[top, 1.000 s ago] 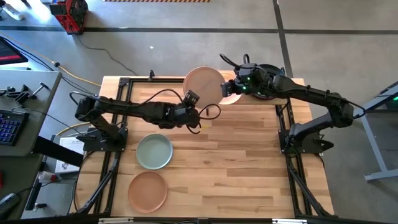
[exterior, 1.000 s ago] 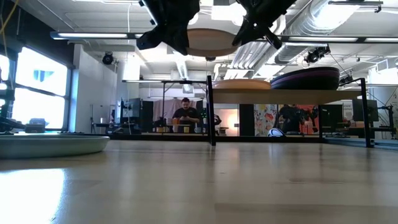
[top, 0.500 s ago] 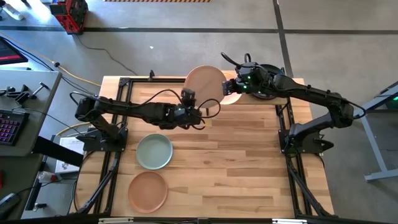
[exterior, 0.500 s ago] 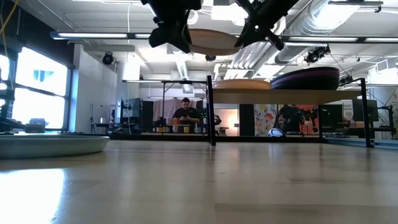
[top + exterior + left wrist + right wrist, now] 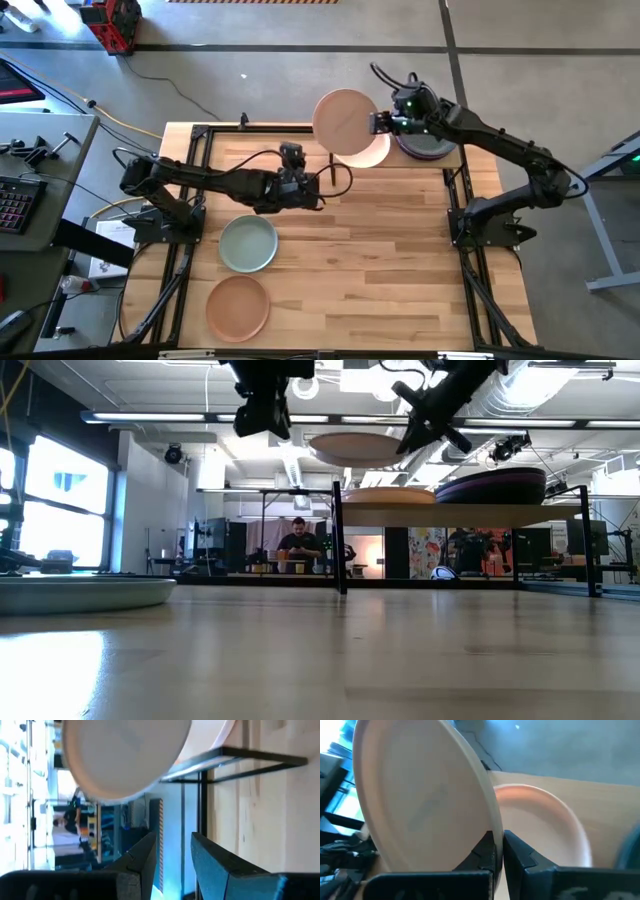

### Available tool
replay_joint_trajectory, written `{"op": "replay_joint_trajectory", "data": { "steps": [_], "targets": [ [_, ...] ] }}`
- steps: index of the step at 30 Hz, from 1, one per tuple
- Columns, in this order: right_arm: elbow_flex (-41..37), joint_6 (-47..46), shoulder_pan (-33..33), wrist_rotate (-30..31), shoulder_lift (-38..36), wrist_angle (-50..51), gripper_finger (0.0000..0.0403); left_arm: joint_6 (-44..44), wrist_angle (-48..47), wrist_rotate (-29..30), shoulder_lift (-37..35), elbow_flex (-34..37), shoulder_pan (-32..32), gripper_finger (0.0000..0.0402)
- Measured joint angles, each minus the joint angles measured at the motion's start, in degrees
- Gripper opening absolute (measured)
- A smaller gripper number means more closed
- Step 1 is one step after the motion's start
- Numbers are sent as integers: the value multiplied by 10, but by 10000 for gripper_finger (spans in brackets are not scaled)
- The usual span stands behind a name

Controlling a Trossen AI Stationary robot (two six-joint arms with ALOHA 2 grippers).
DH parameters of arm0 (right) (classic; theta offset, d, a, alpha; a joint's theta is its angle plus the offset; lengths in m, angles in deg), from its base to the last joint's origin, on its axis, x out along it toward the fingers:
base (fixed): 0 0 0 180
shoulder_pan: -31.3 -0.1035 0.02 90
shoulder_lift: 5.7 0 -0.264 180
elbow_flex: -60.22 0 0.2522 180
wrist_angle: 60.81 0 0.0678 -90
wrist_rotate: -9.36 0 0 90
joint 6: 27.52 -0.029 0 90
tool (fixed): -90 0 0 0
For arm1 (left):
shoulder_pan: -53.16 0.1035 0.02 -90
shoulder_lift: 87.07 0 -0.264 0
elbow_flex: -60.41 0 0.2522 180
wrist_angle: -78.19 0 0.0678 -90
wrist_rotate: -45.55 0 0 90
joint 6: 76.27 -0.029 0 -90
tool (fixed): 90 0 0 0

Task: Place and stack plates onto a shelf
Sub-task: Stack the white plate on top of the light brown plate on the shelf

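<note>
My right gripper is shut on a beige plate and holds it in the air above the shelf at the table's far edge. A peach plate lies flat on the shelf under it, and a stack topped by a grey-green plate lies on the shelf's right half. My left gripper is open, left of and nearer than the beige plate, touching nothing. A sage green plate and a terracotta plate lie on the tabletop at the near left. My right gripper pinches the beige plate's rim between its two fingers, at the plate's right edge. The fingers come slanting down from the table's right side. The plate is lifted clear, nearly level with a slight tilt, above the peach plate.
The shelf's thin black posts stand at the table's far edge. The left arm stretches across the table's left half. Bare tabletop lies in the middle and at the right. A person stands far off in the room.
My left gripper has come away from the beige plate's left edge but stayed nearly where it was. My right gripper has carried the plate, alone, toward the right and the far edge, so it now hangs over the peach plate on the shelf.
</note>
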State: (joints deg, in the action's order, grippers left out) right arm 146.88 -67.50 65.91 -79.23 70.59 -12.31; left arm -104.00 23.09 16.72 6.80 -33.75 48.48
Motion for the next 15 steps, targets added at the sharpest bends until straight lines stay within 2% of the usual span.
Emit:
{"op": "replay_joint_trajectory", "data": {
  "steps": [8, 15],
  "targets": [
    [0, 24, 49, -38, 0, 75, 0, 73, -66, 2, 0, 0, 7, 110],
    [0, 37, 75, -58, 0, 120, 0, 82, -73, -8, 0, 0, 10, 110]
  ]
}}
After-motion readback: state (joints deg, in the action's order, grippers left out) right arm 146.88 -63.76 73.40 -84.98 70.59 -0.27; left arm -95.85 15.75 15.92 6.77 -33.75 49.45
